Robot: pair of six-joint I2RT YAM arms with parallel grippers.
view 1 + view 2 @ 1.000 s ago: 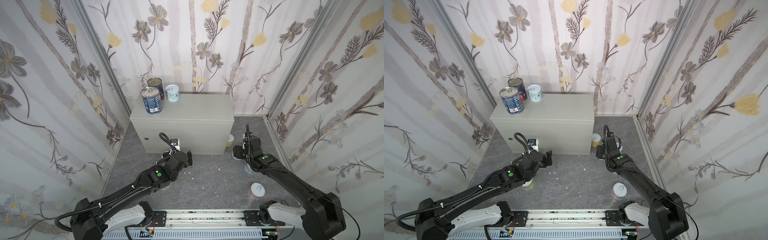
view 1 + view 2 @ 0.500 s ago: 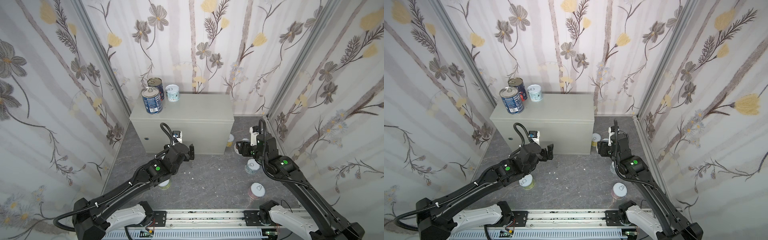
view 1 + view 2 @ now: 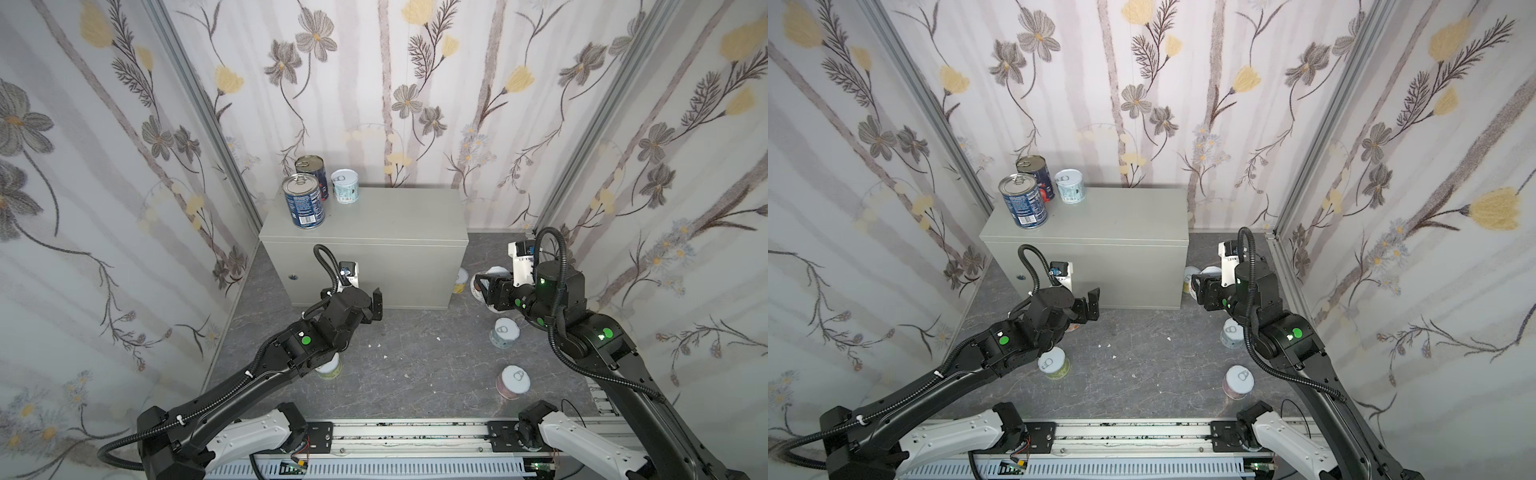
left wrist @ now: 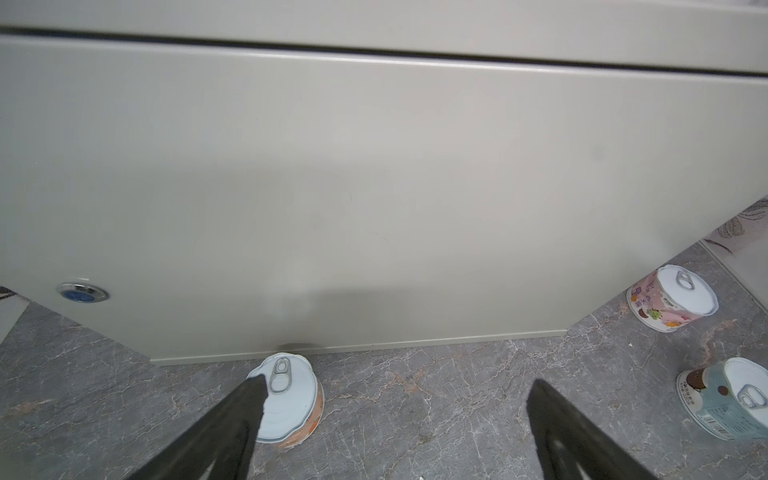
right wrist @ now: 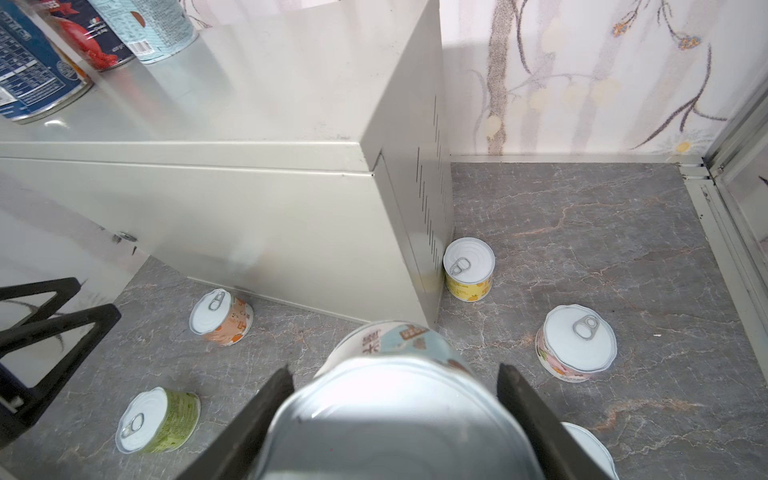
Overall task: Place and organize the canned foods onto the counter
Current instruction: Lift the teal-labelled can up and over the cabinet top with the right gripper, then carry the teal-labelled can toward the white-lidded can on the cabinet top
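Left gripper (image 4: pixel 395 386): spread wide, empty, facing the counter (image 3: pixel 374 220) front.
Right gripper (image 5: pixel 395 372): pinching one short can (image 5: pixel 390 419), maybe tipped sideways.
Counter top: two blue cans (image 3: pixel 304 205) and one pale can (image 3: pixel 345 187), far left corner.

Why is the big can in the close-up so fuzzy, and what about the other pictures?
Right wrist view: the held can sits too near the lens, out of focus, with glare on its metal end; the counter top has a pale sheen. Left wrist view: a soft shadow on the counter's front. Both top views: sharp, but the wall posts splay outward.
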